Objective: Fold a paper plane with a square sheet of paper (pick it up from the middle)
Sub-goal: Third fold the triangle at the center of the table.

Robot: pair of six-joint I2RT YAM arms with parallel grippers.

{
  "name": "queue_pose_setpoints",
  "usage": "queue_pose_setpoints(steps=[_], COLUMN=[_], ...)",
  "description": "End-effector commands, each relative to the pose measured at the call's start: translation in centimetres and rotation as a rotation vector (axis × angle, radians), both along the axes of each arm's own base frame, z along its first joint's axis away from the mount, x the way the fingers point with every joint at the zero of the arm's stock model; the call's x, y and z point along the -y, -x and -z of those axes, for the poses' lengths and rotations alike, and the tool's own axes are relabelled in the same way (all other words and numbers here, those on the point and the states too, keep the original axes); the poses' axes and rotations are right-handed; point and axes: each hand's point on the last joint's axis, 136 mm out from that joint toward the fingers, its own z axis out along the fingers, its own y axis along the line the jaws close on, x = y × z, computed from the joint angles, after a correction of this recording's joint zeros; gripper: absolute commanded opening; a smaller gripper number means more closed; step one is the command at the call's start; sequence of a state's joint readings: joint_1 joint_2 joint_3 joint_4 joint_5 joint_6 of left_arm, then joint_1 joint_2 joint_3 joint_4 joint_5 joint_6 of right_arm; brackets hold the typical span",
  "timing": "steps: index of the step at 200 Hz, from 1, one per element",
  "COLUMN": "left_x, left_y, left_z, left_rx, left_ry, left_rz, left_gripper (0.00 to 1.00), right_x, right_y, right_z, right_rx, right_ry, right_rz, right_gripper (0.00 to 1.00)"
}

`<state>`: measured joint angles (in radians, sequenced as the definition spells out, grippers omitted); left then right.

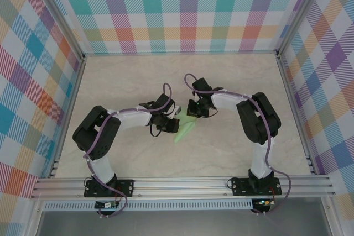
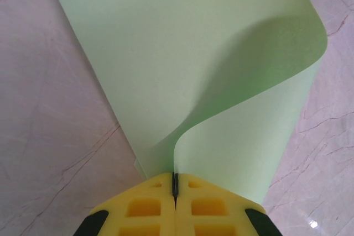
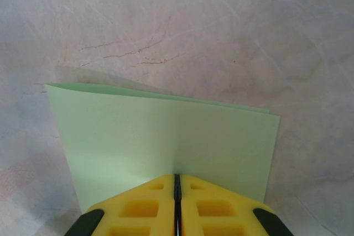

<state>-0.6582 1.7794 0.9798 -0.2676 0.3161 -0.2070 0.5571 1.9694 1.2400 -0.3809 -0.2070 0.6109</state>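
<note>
Seemingly one sheet (image 2: 182, 53), left gripper pinching.

Top view: fixed, high, behind arm bases (image 1: 108, 185), facing forward and down. Far off; takes in whole counter (image 1: 138, 75) and plaid walls (image 1: 177, 9).
Left wrist view: mounted behind left tool (image 2: 175, 185), looking along yellow pads (image 2: 146, 205) toward paper (image 2: 182, 53) and counter. Very near.
Right wrist view: same mounting behind right tool (image 3: 177, 182), close on paper edge, marbled counter beyond.
Shared: all three see paper at counter middle. Top view also takes in both tools, facing each other across paper.
</note>
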Motion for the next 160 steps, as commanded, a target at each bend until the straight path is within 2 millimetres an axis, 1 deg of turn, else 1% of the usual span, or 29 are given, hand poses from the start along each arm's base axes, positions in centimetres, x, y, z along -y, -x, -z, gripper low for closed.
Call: queue_pose_setpoints(steps=[1, 24, 50, 109, 143, 160], left_x=[-0.5, -0.2, 0.1, 0.4, -0.1, 0.0], left_y=[0.4, 0.4, 0.1, -0.2, -0.6, -0.6], left_z=[0.4, -0.1, -1.1, -1.4, -3.5, -3.0], left_rx=[-0.021, -0.015, 0.004, 0.014, 0.064, 0.049], left_ry=[-0.035, -0.013, 0.012, 0.013, 0.014, 0.002], left_rz=[0.02, 0.027, 0.029, 0.036, 0.016, 0.026], left_gripper=[0.0, 0.0, 0.0, 0.0, 0.0, 0.0], right_x=[1.0, 1.2, 1.2, 1.1, 1.1, 1.0], right_y=[1.3, 1.4, 1.4, 1.3, 1.3, 1.3], right_z=[2.2, 2.3, 2.3, 2.4, 2.3, 2.3], right_rx=[-0.061, -0.062, -0.06, -0.062, -0.062, -0.062], right_ry=[0.069, 0.073, 0.073, 0.07, 0.07, 0.068], right_rz=[-0.018, -0.018, -0.021, -0.019, -0.019, -0.02], right_gripper=[0.1, 0.1, 0.1, 0.1, 0.1, 0.1])
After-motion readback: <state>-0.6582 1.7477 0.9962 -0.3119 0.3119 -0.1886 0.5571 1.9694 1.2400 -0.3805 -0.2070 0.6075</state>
